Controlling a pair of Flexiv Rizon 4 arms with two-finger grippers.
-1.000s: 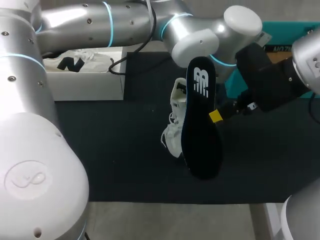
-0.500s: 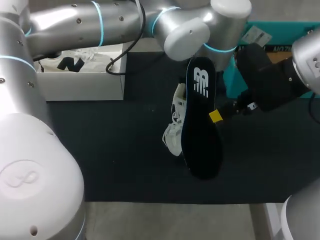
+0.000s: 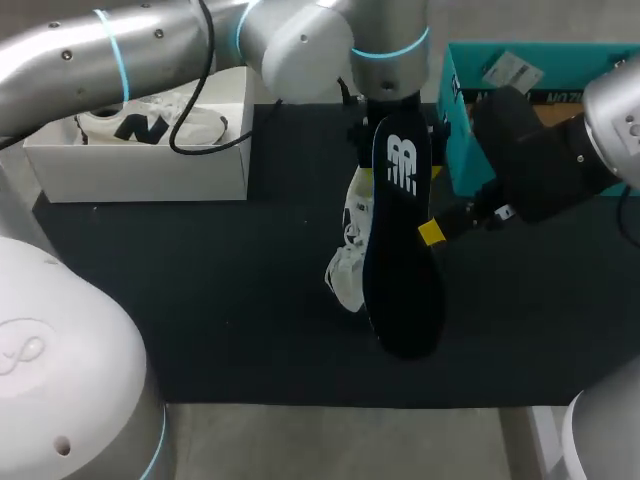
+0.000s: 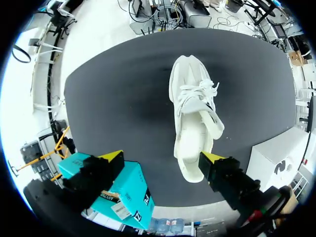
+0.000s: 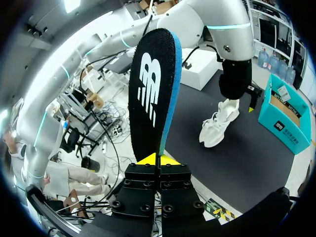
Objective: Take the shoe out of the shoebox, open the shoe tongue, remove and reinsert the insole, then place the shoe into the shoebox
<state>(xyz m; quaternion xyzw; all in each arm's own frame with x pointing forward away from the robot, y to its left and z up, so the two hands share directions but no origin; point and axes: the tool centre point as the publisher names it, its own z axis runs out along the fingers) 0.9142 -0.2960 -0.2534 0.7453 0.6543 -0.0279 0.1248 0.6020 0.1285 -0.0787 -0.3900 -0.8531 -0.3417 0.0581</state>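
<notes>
A white laced shoe [image 3: 347,262] lies on the black mat, seen from above in the left wrist view as the shoe [image 4: 191,111]. My left gripper [image 4: 162,159] hangs above its heel end, open wide, touching nothing. In the head view the left arm's wrist [image 3: 390,60] stands over the shoe, its fingers mostly hidden behind the insole. The black insole [image 3: 402,240] with a white logo is held upright in the air, with my right gripper [image 5: 158,159] shut on its side edge. Its blue edge shows on the insole [image 5: 150,91].
A white shoebox [image 3: 150,165] holding another shoe stands at the back left of the mat. A teal box [image 3: 500,75] stands at the back right, close to the left gripper as the teal box [image 4: 121,195]. Bare mat [image 3: 230,290] lies left of the shoe.
My left gripper has opened from shut, and the left arm's links have swung back and to the left. The shoe stays on the mat. The right arm and insole have not moved.
</notes>
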